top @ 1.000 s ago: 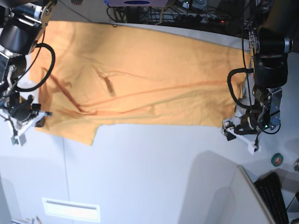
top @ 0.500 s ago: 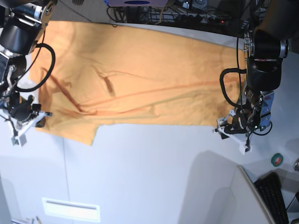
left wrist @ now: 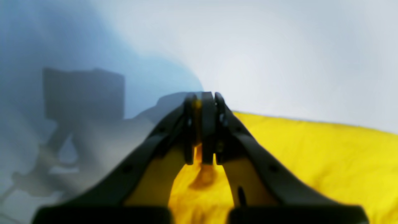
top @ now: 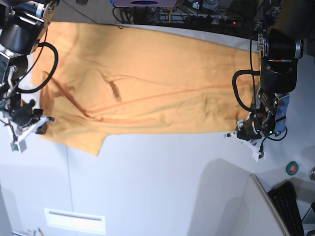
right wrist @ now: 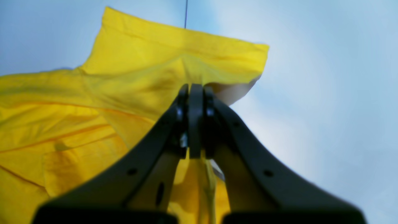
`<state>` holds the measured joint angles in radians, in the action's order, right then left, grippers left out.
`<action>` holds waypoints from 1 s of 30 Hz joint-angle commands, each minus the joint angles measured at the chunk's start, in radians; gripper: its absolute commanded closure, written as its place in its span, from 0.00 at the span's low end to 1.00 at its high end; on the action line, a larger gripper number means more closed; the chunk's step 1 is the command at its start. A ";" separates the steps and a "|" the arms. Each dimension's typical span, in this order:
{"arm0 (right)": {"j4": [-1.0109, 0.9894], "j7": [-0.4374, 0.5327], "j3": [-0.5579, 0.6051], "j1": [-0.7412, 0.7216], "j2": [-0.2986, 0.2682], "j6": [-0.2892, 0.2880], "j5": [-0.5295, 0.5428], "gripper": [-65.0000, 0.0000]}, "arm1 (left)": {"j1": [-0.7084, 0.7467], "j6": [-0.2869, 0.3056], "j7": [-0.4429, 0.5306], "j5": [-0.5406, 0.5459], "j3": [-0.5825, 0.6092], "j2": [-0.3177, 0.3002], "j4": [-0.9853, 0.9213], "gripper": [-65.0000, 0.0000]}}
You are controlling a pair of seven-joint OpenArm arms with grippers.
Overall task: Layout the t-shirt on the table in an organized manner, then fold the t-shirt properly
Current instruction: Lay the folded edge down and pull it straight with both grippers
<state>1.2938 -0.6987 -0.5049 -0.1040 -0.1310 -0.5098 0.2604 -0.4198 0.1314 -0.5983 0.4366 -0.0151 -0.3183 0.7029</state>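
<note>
Both grippers are clamping the t-shirt (top: 147, 83): left gripper (left wrist: 202, 130) closed on the hem corner, right gripper (right wrist: 192, 124) pinched shut on the sleeve edge. Shirt is lying spread but creased on the counter (top: 162, 187). Pulling both ends apart, low, should flatten those diagonal wrinkles without lifting the cloth.

no legible text, labels, brands, numbers or signs in any view. the t-shirt (top: 147, 83) shows only thin dark line marks near its middle, not readable as letters. a small round green-rimmed object (top: 292, 168) at the right edge of the table (top: 162, 187) is too small to tell whether it bears print. both wrist views are blurred; nothing written shows there.
</note>
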 commanded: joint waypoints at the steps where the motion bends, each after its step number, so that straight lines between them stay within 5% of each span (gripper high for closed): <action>1: 0.014 0.029 -0.004 -0.023 -0.015 -0.005 0.012 1.00 | -0.031 0.004 0.015 0.001 -0.010 -0.014 0.053 1.00; 17: -0.013 0.242 0.048 -0.043 -0.066 -0.005 0.012 1.00 | -0.049 0.004 0.011 0.009 -0.016 -0.012 0.294 1.00; 25: -0.178 0.446 0.053 -0.089 -0.080 -0.005 0.012 1.00 | -0.063 0.004 0.010 0.009 -0.016 -0.011 0.332 1.00; 30: -0.305 0.555 0.154 -0.124 -0.126 -0.005 0.012 1.00 | -0.058 0.004 0.010 0.009 -0.015 -0.011 0.331 1.00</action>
<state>0.9722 -0.1635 -0.3462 -0.2062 -0.2440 -0.5091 0.2596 -0.4480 0.1341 -0.6132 0.4419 -0.0254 -0.3176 1.0161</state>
